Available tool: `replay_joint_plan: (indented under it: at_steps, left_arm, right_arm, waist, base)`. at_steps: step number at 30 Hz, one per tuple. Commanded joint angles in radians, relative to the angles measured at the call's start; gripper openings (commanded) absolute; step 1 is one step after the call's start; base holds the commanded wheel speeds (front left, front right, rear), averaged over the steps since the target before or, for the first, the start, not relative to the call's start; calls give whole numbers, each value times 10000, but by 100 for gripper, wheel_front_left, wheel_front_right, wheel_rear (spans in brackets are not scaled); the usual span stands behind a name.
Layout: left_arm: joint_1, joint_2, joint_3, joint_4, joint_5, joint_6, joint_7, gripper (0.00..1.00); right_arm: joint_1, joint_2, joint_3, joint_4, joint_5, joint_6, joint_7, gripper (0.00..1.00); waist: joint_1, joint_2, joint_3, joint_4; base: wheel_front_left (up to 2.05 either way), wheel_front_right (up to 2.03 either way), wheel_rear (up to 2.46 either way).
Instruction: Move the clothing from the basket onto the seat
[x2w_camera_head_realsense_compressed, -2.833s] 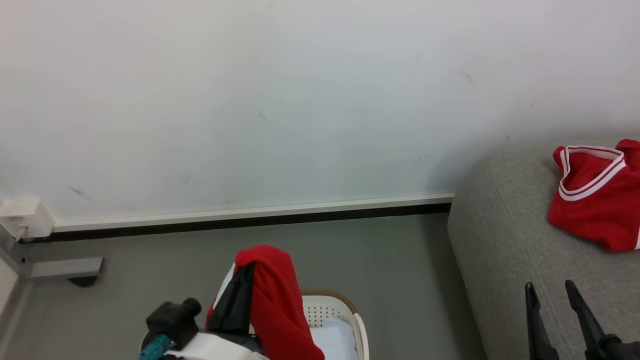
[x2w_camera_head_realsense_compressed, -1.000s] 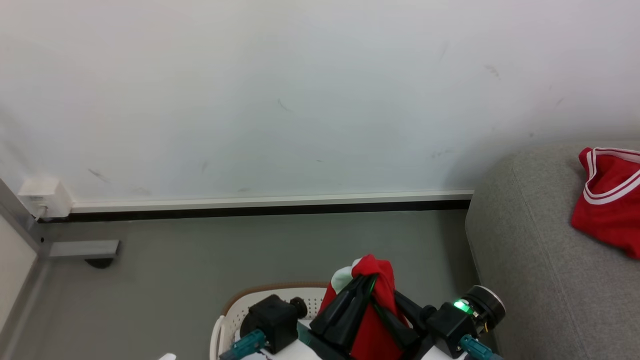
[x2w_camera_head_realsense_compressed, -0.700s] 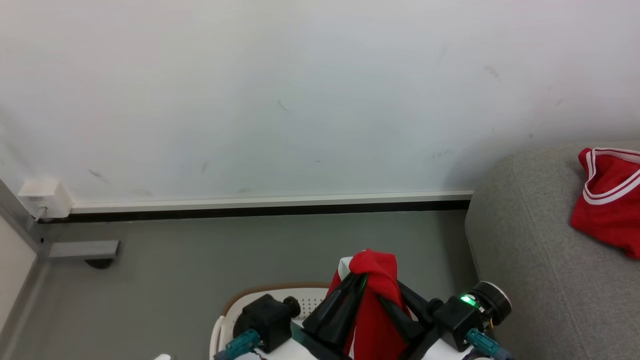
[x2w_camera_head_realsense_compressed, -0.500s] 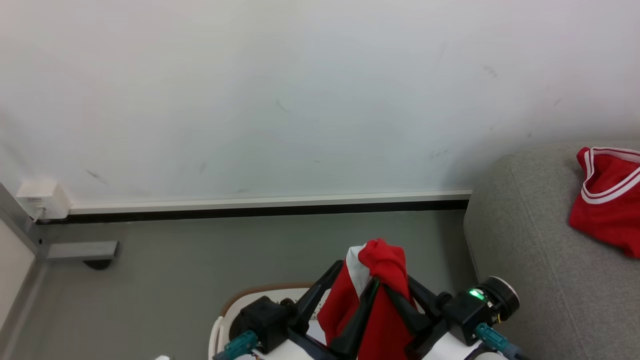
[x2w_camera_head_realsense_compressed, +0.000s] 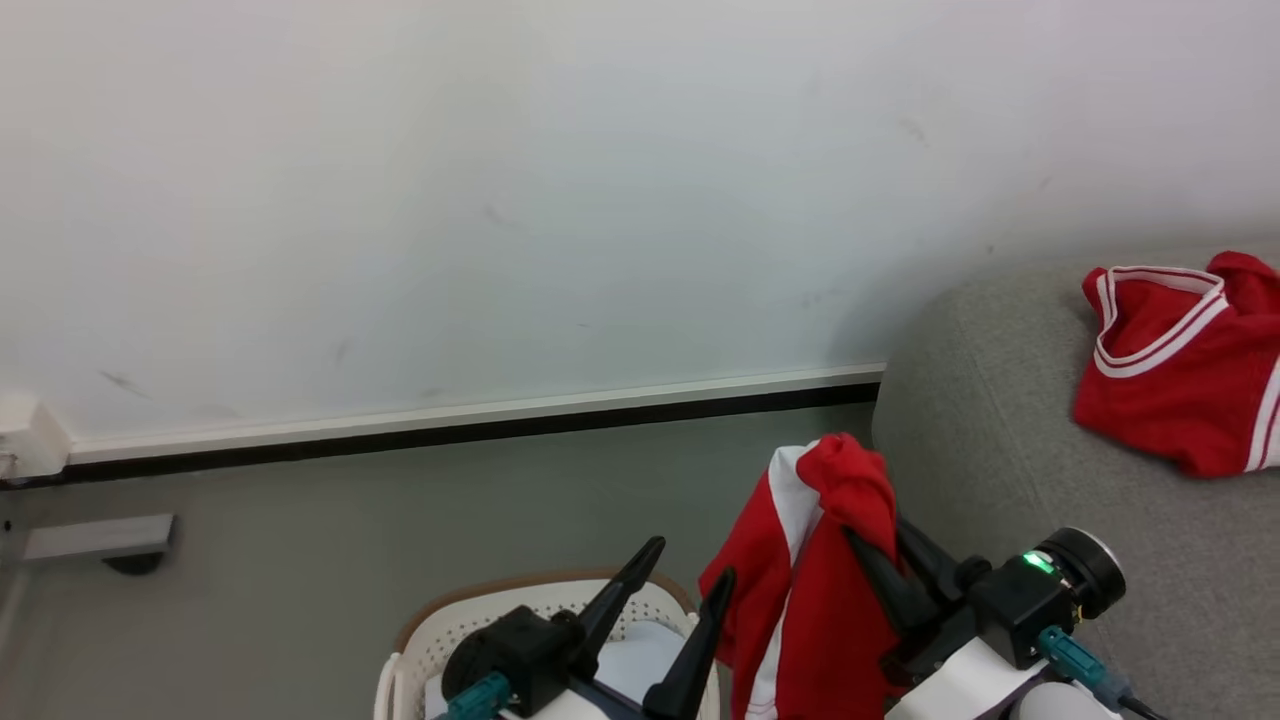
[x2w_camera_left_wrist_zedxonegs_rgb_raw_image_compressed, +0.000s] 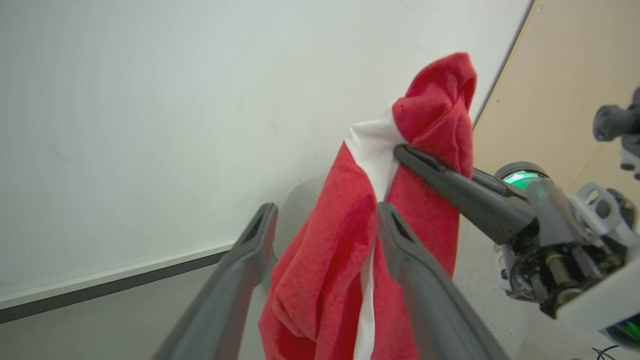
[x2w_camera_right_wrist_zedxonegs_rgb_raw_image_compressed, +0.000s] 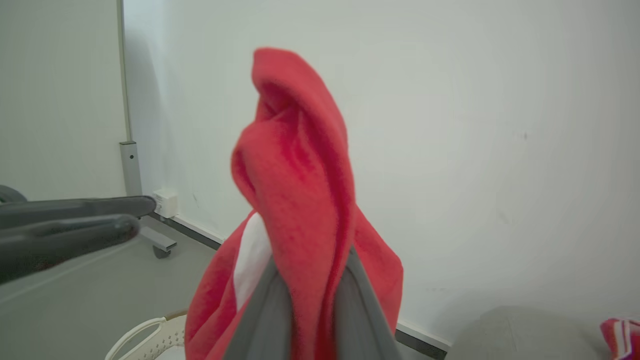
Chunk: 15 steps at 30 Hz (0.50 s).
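The right fingers at 5 o'clock pinch a hanging red garment, the left fingers at 6 gape wide over the basket, and a second garment lies on the seat.

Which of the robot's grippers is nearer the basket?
Left. The left gripper hangs open just above the basket; the right gripper, clamped on the red garment, sits off towards the seat.

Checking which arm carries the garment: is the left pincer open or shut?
Open. The left pincer has its fingers wide apart, pinching nothing; the red garment hangs from the right pincer, shut on its bunched top.
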Motion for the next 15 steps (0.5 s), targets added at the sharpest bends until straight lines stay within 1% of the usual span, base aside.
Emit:
replay_joint_plan:
  at_steps: [1, 4, 5, 15]
  left_arm:
    - [-1, 32, 29, 57, 83, -9, -50, 100]
    - [-47, 17, 39, 166, 203, -37, -70, 100]
    - [-56, 7, 66, 252, 273, -74, -77, 100]
    - [96, -86, 176, 391, 526, -239, -78, 100]
  right_arm:
    - [108, -97, -78, -74, -19, -24, 7, 0]
    - [166, -214, -277, -213, -27, -26, 5, 0]
    - [227, -301, -342, -286, 6, -26, 5, 0]
    - [389, -581, -749, -513, 32, -26, 7, 0]
  waist:
    - [0, -1, 34, -208]
    - [0, -1, 70, -490]
    - [0, -1, 81, -690]
    - [0, -1, 124, -1488]
  base:
    - [0, 0, 0]
    - [0, 0, 0]
    - [0, 0, 0]
    - [0, 0, 0]
